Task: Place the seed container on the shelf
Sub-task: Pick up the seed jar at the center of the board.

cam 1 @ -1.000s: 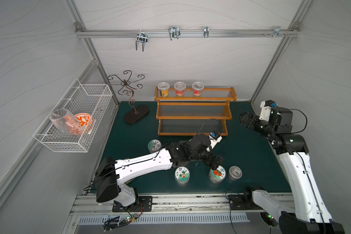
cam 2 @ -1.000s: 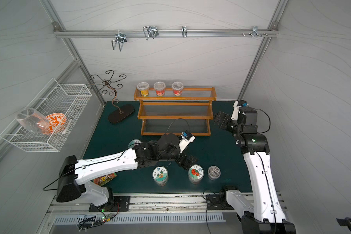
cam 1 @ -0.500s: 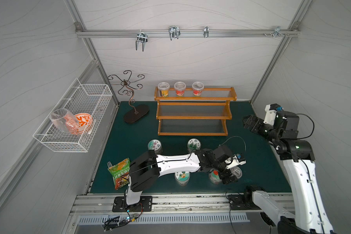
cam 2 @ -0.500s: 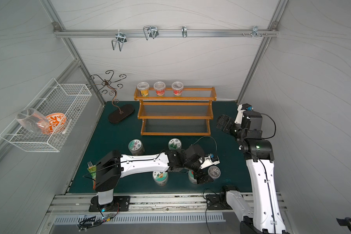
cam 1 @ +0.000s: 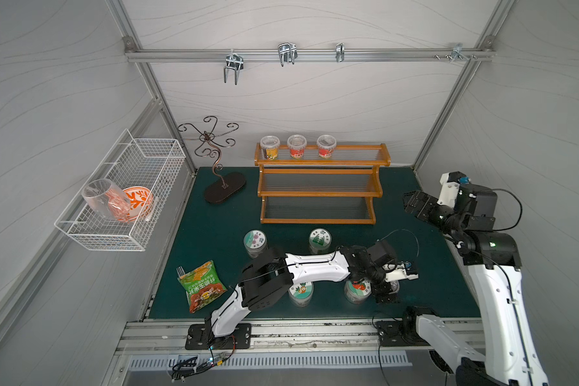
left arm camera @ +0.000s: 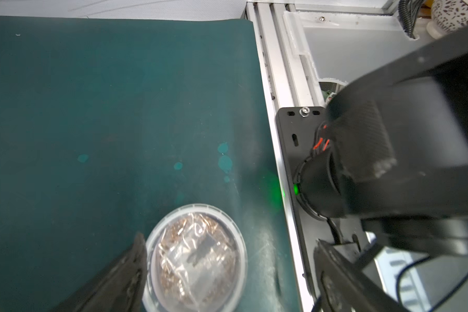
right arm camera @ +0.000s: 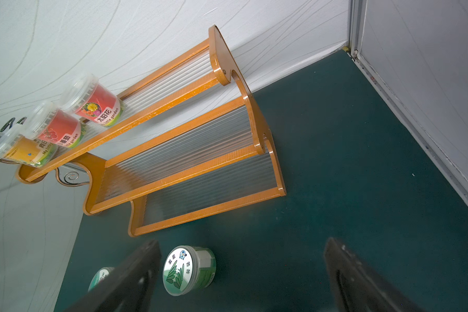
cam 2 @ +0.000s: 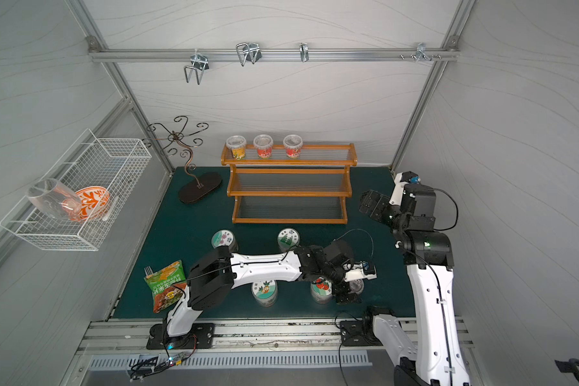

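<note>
A small seed container (left arm camera: 197,259) with a clear lid and brown seeds stands on the green mat near the front rail, partly hidden in both top views (cam 1: 395,286) (cam 2: 357,286). My left gripper (left arm camera: 229,240) hangs over it (cam 1: 386,294) (cam 2: 348,294), open. One finger (left arm camera: 127,272) is right beside the rim, the other finger (left arm camera: 335,275) stands well clear. The shelf (cam 1: 318,193) (cam 2: 290,193) (right arm camera: 189,173) stands at the back with three jars on the left of its top tier. My right gripper (cam 1: 413,202) (cam 2: 370,202) (right arm camera: 241,243) is open and empty, to the right of the shelf.
Green-lidded jars stand on the mat (cam 1: 255,240) (cam 1: 320,238) (cam 1: 301,291) (cam 1: 357,290); the last is right beside my left wrist. A snack bag (cam 1: 201,284) lies front left. A scrolled metal stand (cam 1: 219,187) is left of the shelf. The wire basket (cam 1: 124,197) hangs on the left wall.
My left arm has swung from the middle of the mat to the front right and come down over the clear-lidded container. The right arm has drawn back a little to the right.
</note>
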Robot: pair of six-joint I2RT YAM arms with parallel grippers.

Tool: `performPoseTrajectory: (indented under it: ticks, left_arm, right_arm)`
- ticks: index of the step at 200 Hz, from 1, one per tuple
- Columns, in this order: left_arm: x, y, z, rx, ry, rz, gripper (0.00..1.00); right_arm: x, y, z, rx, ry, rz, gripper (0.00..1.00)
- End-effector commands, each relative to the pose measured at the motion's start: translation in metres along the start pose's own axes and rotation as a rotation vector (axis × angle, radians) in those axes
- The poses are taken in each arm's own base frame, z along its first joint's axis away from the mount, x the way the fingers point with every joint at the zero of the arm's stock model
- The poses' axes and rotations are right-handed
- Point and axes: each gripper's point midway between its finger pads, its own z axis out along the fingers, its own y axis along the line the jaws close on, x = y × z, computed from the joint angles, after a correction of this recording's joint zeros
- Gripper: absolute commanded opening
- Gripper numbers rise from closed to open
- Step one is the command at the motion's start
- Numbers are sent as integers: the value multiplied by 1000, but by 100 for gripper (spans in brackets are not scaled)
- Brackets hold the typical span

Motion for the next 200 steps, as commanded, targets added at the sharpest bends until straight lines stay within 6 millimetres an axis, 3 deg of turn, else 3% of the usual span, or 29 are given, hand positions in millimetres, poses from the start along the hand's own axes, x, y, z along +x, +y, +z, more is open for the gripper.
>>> performPoseTrajectory:
  ticks: [1, 72, 200]
  left_arm:
    - [-12, 7, 5, -28, -24, 35, 96]
    - [2, 32, 11, -167, 36, 51, 100]
    - [10, 36, 26, -151, 96, 64, 95]
  right_arm:
    - [-5, 3, -11, -9, -22, -18, 99]
    - [-5, 5, -8, -21, -19, -12, 99]
    - [-4, 2, -9, -13, -26, -22, 99]
